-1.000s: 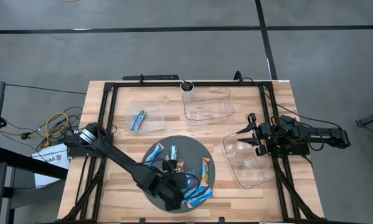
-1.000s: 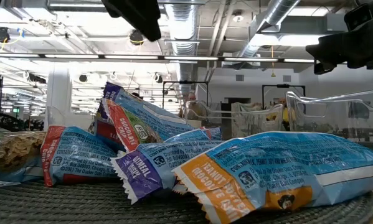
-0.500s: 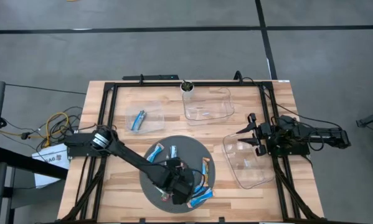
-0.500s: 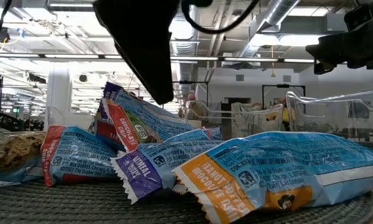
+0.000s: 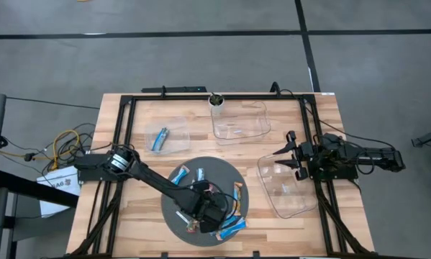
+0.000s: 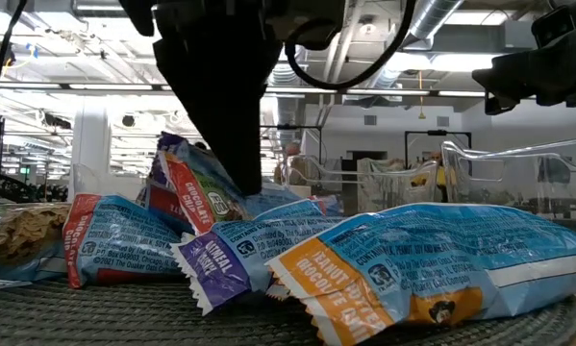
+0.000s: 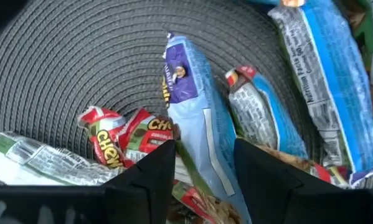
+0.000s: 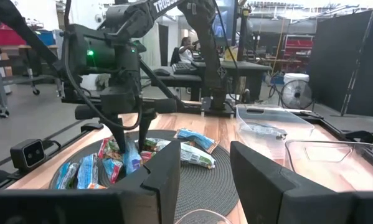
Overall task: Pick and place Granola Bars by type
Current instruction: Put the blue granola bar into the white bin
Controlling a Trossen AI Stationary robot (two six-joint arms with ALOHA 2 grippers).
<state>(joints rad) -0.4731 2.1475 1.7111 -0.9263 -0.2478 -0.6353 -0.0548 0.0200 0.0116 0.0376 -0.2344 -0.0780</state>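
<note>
Reaching down over the round grey woven mat (image 5: 226,169), the left gripper (image 7: 202,158) hangs right above the pile of small foil-wrapped granola bars (image 5: 222,208). Its two dark fingers (image 7: 146,171) are spread apart, one on each side of a long light-blue bar with a purple end (image 7: 195,118). They are not squeezing it. Just beside that bar lies a red bar with yellow letters (image 7: 127,134), and a green-and-white bar (image 7: 30,158) lies next to the red one. A big bright blue bar (image 7: 320,68) lies on the far side of the mat.

From the low view, the left arm comes down as a big dark shape behind the bars, and a blue bar with an orange end (image 6: 413,269) lies closest to the camera.

One more blue bar (image 5: 159,138) sits alone in the small clear plastic tray (image 5: 178,129) near the left arm's side of the wooden table (image 5: 323,115).

The right gripper (image 5: 286,153) waits over the edge of a clear plastic bin (image 5: 291,201) on the right side — its fingers (image 8: 167,168) are spread apart and hold nothing. Another clear bin (image 5: 240,133) sits at the back of the table, with a small white cup (image 5: 216,100) just beside it.
</note>
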